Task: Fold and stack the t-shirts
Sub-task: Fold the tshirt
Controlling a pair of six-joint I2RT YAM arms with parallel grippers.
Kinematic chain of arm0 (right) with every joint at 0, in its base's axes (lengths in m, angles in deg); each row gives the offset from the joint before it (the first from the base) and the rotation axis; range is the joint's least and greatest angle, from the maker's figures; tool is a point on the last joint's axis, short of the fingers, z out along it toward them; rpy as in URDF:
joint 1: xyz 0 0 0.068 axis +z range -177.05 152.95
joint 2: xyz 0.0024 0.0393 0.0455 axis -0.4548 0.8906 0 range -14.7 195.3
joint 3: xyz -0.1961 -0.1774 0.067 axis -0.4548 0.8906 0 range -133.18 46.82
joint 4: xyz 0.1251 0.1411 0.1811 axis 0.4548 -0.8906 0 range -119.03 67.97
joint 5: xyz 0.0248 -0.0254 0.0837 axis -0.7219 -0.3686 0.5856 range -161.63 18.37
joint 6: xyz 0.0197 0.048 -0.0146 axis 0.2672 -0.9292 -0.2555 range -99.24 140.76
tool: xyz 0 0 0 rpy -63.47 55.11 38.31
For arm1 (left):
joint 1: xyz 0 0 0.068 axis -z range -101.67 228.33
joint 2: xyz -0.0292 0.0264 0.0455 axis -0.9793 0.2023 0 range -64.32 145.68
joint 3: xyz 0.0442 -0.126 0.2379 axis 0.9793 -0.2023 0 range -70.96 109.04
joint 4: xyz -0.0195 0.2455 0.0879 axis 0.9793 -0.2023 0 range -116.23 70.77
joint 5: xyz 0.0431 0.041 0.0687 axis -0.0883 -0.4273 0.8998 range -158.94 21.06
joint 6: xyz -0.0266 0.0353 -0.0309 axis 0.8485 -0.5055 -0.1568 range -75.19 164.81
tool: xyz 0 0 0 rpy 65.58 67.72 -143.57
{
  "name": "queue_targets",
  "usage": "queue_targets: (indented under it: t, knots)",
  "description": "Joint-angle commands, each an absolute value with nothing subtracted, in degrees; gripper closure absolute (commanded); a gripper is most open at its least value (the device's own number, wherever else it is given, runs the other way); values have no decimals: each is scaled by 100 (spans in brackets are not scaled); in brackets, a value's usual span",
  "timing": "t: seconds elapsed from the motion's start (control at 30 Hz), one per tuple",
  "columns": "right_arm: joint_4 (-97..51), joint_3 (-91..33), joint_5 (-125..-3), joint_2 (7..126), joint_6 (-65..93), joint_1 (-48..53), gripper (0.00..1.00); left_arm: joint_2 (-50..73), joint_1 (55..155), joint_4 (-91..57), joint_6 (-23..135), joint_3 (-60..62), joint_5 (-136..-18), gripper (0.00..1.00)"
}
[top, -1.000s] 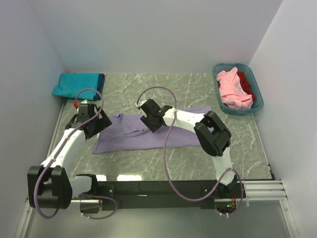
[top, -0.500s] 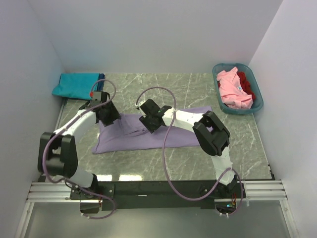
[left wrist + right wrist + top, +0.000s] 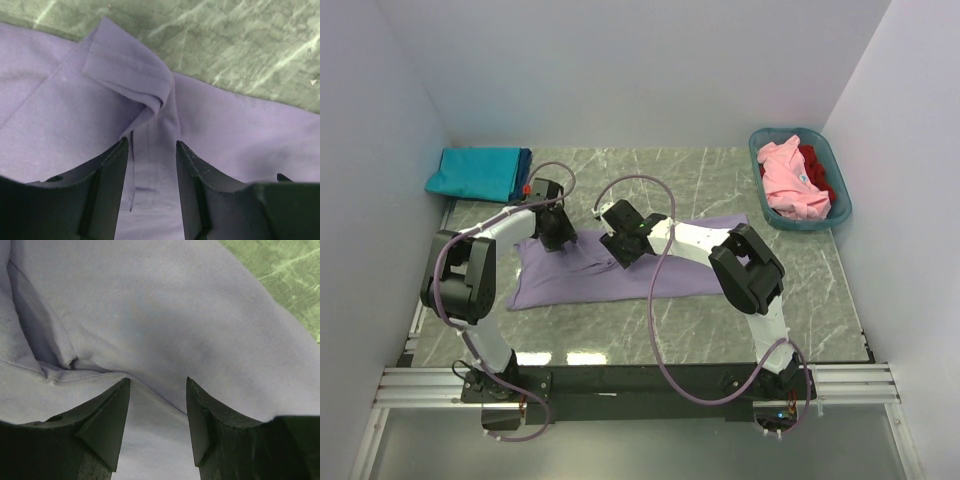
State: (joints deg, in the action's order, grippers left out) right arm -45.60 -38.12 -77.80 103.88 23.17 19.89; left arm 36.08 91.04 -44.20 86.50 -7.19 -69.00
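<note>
A lavender t-shirt [image 3: 620, 270] lies spread flat across the middle of the marble table. My left gripper [image 3: 557, 233] sits low over its far left part. In the left wrist view a folded sleeve [image 3: 127, 75] lies just ahead of that gripper [image 3: 151, 150], and flat cloth with a hem shows in the gap between its parted fingers [image 3: 107, 180]. My right gripper [image 3: 625, 245] rests on the shirt's middle. In the right wrist view it [image 3: 157, 385] stands open, with a fold edge of the shirt [image 3: 165, 315] running between its tips.
A folded teal shirt [image 3: 475, 172] on a dark blue one [image 3: 525, 160] lies at the far left corner. A teal-blue basket [image 3: 790, 133] at the far right holds a pink shirt [image 3: 790, 185] and a red one [image 3: 817, 165]. White walls close three sides.
My left arm has swung from the table's left side onto the shirt's far left part, and its jaws have narrowed. The right arm and the shirt have stayed put.
</note>
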Motion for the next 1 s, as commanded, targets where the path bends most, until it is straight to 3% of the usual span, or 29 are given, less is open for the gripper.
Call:
queue_targets:
  t: [0.0, 0.33, 0.7, 0.97]
  knots:
    - [-4348, -3773, -7760, 10246, 2260, 1962, 44, 3614, 9151, -4525, 8779, -433, -6499, 51]
    - [-4348, -3755, -7734, 10237, 2251, 1962, 44, 3587, 9168, -4604, 8761, -381, -6103, 45]
    - [-4321, -3703, -7813, 10167, 2216, 1953, 45, 3921, 9256, -4498, 8893, -118, -6639, 55]
    - [-4163, -3518, -8085, 9904, 2128, 1927, 46, 4132, 9256, -4753, 8990, 497, -6850, 83]
